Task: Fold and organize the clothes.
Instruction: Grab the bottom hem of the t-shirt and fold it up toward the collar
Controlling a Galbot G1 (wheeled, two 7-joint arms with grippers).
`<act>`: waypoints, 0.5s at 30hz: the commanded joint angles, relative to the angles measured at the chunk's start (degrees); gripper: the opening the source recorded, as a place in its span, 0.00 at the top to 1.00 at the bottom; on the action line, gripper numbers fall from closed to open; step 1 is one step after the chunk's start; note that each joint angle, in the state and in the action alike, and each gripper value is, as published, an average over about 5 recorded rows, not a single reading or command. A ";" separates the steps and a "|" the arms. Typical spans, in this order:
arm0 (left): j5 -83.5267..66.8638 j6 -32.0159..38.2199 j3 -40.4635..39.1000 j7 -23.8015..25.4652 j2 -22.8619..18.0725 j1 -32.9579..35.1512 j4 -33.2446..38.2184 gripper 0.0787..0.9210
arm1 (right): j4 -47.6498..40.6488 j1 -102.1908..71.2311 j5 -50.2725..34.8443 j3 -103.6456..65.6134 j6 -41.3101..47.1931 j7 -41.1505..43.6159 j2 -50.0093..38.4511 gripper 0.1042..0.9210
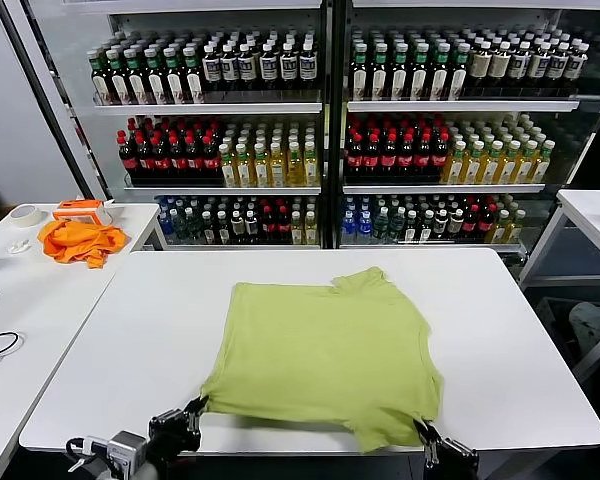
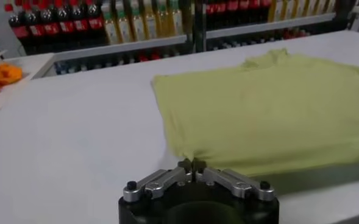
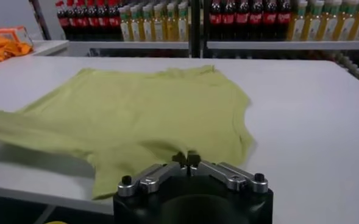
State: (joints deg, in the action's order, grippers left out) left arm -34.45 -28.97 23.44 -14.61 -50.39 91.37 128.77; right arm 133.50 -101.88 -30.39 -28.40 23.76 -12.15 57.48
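Note:
The light yellow-green T-shirt (image 1: 325, 350) lies spread out on the white table (image 1: 140, 330), plain side up, no print showing. My left gripper (image 1: 196, 408) is shut on its near left corner at the table's front edge; in the left wrist view the gripper (image 2: 191, 164) pinches the T-shirt (image 2: 270, 109). My right gripper (image 1: 423, 432) is shut on the near right corner; in the right wrist view the gripper (image 3: 186, 159) pinches the T-shirt (image 3: 149, 109). The near hem between the grippers is lifted slightly off the table.
A bright orange cloth (image 1: 78, 240) and a tape roll (image 1: 25, 214) lie on a side table at the far left. Shelves of bottles (image 1: 325, 130) stand behind the table. Another white table (image 1: 595, 215) stands at the right.

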 commanded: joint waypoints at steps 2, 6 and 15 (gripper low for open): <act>-2.83 2.37 -5.92 2.90 0.10 -17.20 -12.72 1.00 | -6.27 14.16 -3.54 3.03 4.49 -0.84 -0.80 1.00; -3.26 3.61 -8.51 3.25 -0.02 -20.98 -16.10 1.00 | -9.21 17.61 -3.68 4.67 5.42 -0.93 -0.40 1.00; -3.68 4.76 -13.57 4.60 -0.58 -26.89 -21.77 1.00 | -13.34 21.04 -3.71 6.80 7.03 -1.39 0.78 1.00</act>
State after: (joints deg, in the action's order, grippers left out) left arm -37.38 -25.56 15.56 -11.31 -51.02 74.24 115.18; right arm 124.48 -86.76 -33.25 -23.57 28.98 -13.24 58.22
